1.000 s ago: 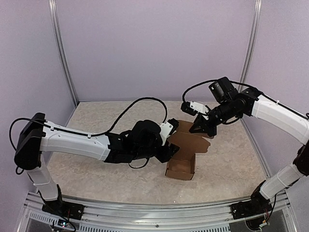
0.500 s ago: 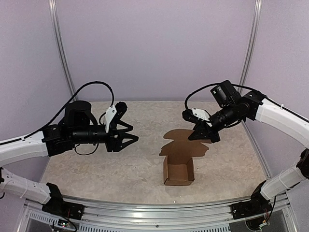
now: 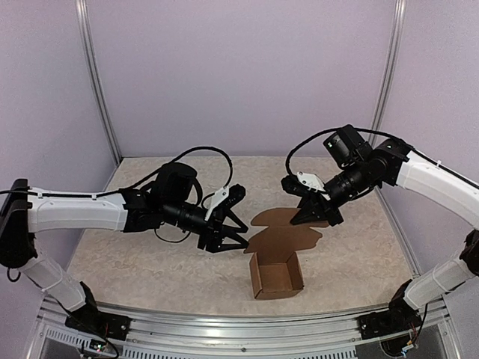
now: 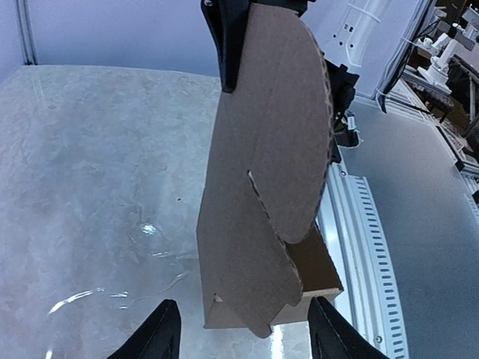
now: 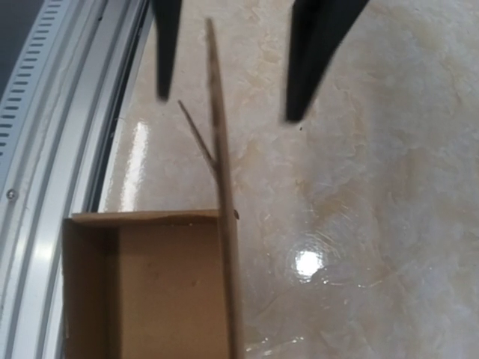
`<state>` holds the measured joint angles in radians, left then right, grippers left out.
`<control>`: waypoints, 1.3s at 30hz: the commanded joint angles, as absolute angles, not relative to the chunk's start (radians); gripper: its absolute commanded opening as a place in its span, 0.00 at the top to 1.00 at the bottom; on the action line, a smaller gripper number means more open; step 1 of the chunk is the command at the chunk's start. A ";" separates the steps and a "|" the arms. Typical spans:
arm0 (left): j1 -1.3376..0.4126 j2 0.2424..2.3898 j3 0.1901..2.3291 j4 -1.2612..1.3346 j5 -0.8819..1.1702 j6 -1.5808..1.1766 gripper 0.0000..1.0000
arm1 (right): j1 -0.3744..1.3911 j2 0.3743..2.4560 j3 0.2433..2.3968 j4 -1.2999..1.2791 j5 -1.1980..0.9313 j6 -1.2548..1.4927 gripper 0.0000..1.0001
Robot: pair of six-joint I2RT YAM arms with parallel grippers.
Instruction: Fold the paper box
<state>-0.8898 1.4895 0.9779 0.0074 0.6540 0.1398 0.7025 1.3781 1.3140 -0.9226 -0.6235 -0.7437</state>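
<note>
Left gripper (image 3: 230, 241) back near paper box (image 3: 277, 273), apart; right gripper (image 3: 310, 217) clamps flap (image 3: 281, 238); marbled table (image 3: 150, 262), lilac walls (image 3: 239, 75).

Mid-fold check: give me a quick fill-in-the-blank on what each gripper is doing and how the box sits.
1. The right gripper is ___ on the flap of the box.
2. The left gripper is ___ and holds nothing.
3. The box's body rests on the table with its opening facing ___.

Missing words: shut; open; up.
</note>
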 commanded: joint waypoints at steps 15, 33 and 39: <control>-0.803 1.429 0.956 -0.098 0.641 0.237 0.50 | 0.713 1.376 1.332 -0.954 -0.654 -0.754 1.00; -0.915 1.649 1.078 0.037 0.874 0.204 0.43 | 0.713 1.414 1.341 -0.932 -0.658 -0.734 1.00; -0.915 1.679 1.075 0.136 0.873 0.155 0.45 | 0.713 1.413 1.347 -0.932 -0.677 -0.726 1.00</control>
<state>-0.9089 1.6444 1.0752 0.0441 0.8406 0.1909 0.7048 1.4044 1.3155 -0.9329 -0.6510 -0.7391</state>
